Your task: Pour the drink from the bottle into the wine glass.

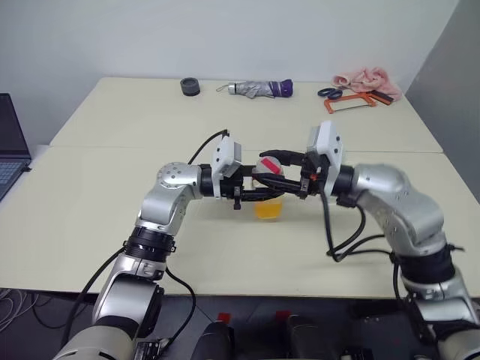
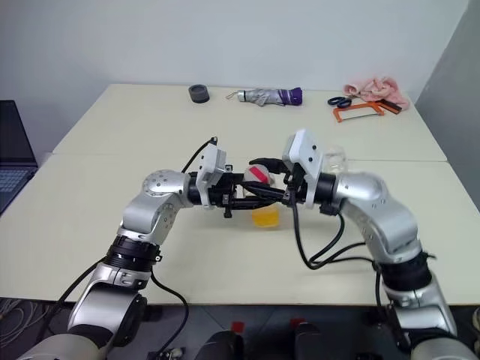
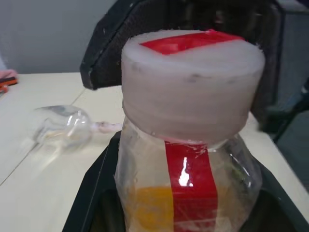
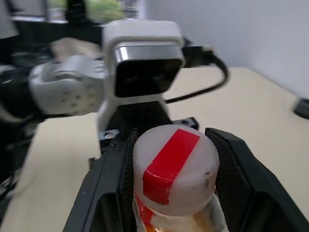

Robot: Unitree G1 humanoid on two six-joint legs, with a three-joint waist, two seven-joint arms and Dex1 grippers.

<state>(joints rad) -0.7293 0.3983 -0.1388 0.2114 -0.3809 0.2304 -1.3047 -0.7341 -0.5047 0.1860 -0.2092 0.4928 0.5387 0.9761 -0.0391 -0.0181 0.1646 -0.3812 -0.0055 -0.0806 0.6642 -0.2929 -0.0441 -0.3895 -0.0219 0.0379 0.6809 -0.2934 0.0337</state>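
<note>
The bottle [image 1: 268, 189] hangs upright above the table [image 1: 112, 225], between the two arms. Orange drink [image 1: 268, 209] fills its lower part. A red strip runs up its clear body [image 3: 188, 183] and across the white cap [image 4: 174, 164]. My left gripper [image 1: 264, 192] comes in from the left and is shut on the bottle's body below the cap. From the right, my right gripper [image 1: 273, 166] has its black fingers [image 4: 231, 183] pressed against both sides of the cap. The wine glass [image 2: 335, 159] lies on its side just behind my right wrist, partly hidden by it.
Along the table's far edge lie a black tape roll [image 1: 190, 87], a folded umbrella [image 1: 259, 89], scissors [image 1: 330, 93], an orange hacksaw [image 1: 352, 103] and a pink cloth [image 1: 364, 79]. A laptop [image 1: 11, 150] sits at the far left.
</note>
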